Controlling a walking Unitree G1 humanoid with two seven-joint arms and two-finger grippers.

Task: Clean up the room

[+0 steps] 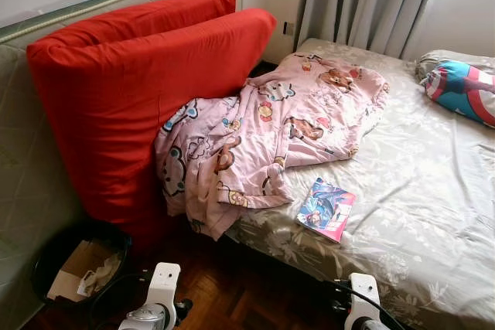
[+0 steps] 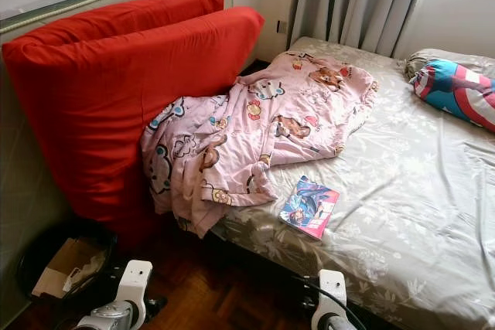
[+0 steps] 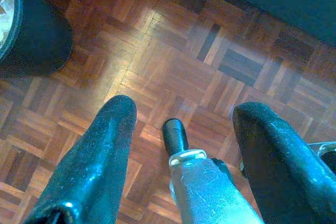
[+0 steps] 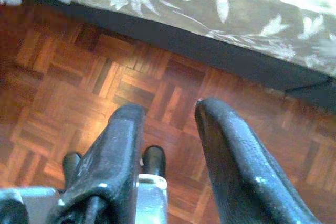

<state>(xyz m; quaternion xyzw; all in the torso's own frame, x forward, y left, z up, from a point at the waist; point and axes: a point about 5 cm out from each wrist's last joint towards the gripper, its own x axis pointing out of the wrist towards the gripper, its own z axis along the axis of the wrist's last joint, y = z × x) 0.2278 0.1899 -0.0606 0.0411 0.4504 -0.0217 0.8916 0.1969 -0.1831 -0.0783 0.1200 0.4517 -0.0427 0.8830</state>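
A pink cartoon-print blanket (image 1: pixel 263 137) lies crumpled on the bed (image 1: pixel 433 191), and one end hangs over the bed's near edge toward the floor. A colourful comic book (image 1: pixel 326 208) rests flat on the sheet close to that edge. Both arms hang low in front of the bed. My left gripper (image 3: pixel 184 107) is open over the parquet floor (image 3: pixel 173 56), nothing between its fingers. My right gripper (image 4: pixel 169 107) is also open, above the floor beside the bed's dark base (image 4: pixel 226 51).
A big folded red mattress leans against an upright mattress (image 1: pixel 23 175) on the left. A black bin (image 1: pixel 73 264) with cardboard and paper stands at its foot. A superhero-print pillow (image 1: pixel 464 89) lies at the bed's far right, grey curtains (image 1: pixel 356 1) behind.
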